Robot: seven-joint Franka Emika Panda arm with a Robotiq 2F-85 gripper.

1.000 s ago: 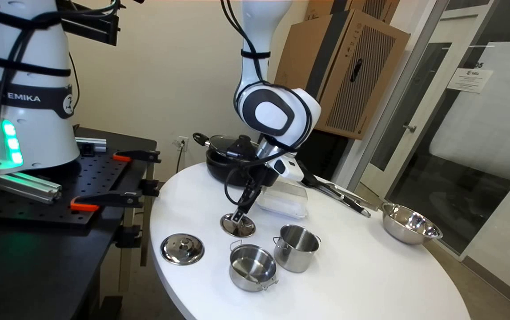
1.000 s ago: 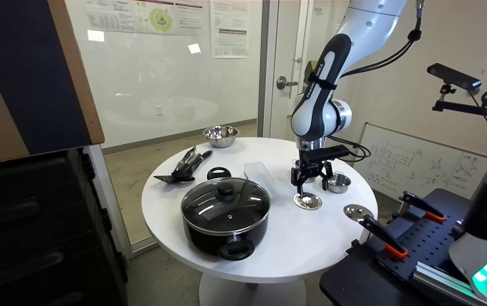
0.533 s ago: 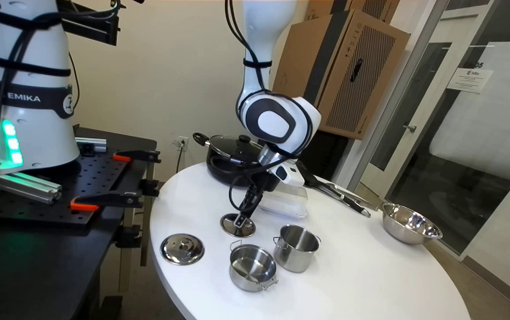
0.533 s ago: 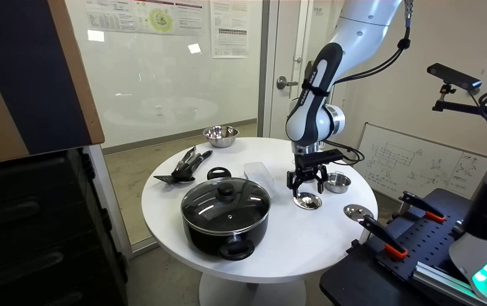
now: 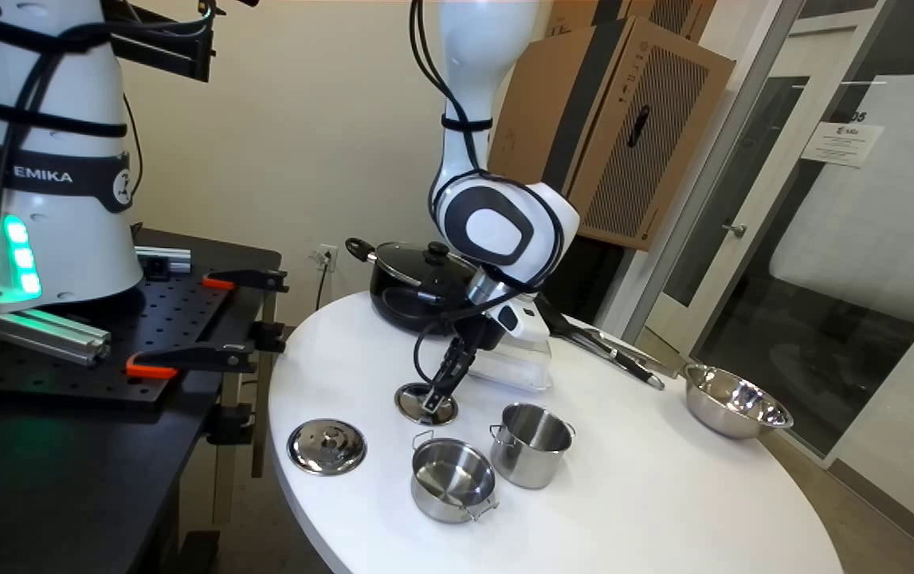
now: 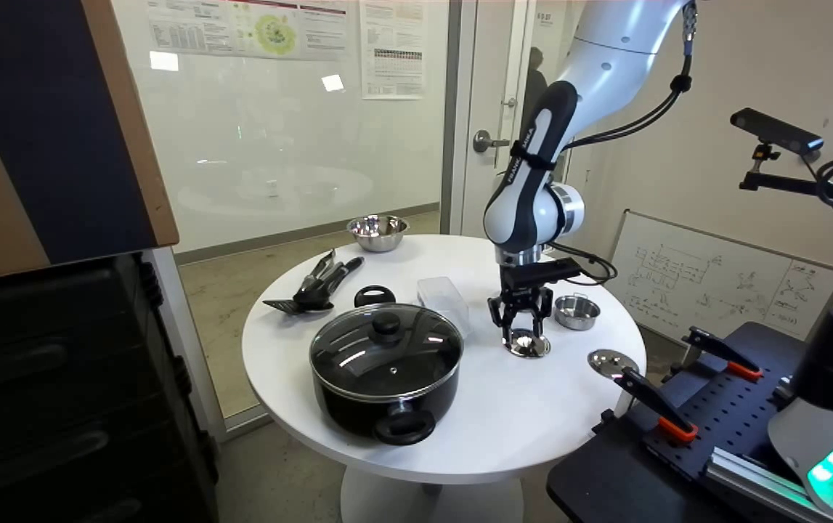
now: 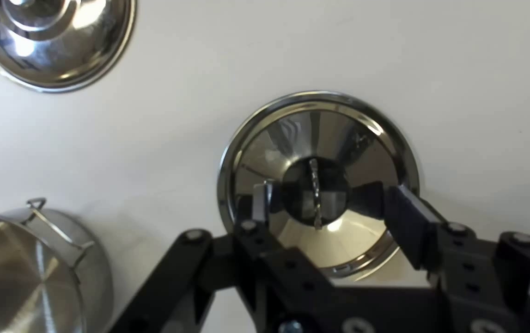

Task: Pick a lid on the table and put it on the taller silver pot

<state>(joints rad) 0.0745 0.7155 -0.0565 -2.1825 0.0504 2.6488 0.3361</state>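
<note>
Small steel lid (image 7: pixel 301 188) lies flat on the white round table (image 5: pixel 640 510) beneath my gripper (image 7: pixel 329 201), whose well-parted fingers (image 7: pixel 409 226) flank the lid's loop handle (image 7: pixel 316 194), gripping nothing. I judge it light, stiff and slippery, best pinched by that loop. "Franka Emika," partly cable-covered, marks the robot's base (image 5: pixel 66 195).

Free gaps flank lid handle (image 7: pixel 316 189); clearance below tool (image 7: pixel 327 198) unclear.
</note>
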